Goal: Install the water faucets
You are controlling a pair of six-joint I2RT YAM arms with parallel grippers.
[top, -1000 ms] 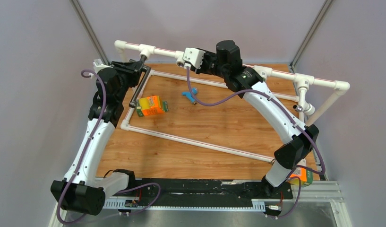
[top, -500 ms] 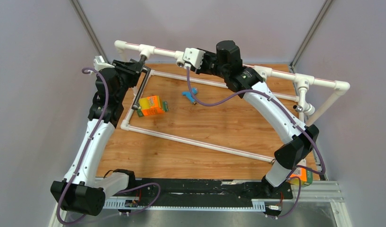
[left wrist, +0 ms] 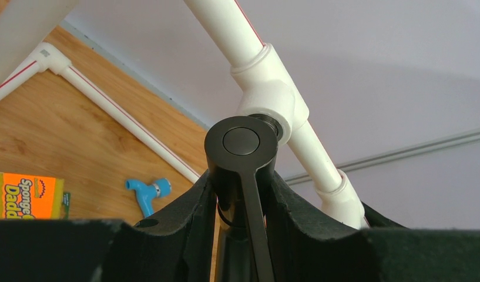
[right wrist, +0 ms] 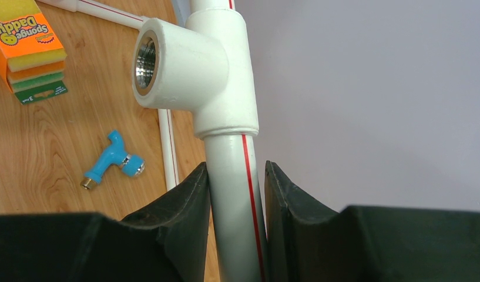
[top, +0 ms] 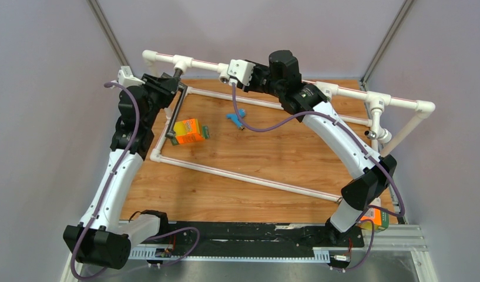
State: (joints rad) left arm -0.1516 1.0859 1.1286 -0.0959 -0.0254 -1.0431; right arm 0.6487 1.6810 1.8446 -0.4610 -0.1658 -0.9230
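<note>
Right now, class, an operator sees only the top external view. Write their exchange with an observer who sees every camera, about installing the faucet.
Operator: Does the left gripper really hold the dark faucet?
Observer: Yes. It is clamped from both sides, and its round head meets a tee socket.
Operator: And the right gripper?
Observer: It clamps the white pipe just below an empty tee with a metal thread inside.

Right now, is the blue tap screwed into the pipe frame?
No, the blue tap lies loose on the wooden table.
</note>
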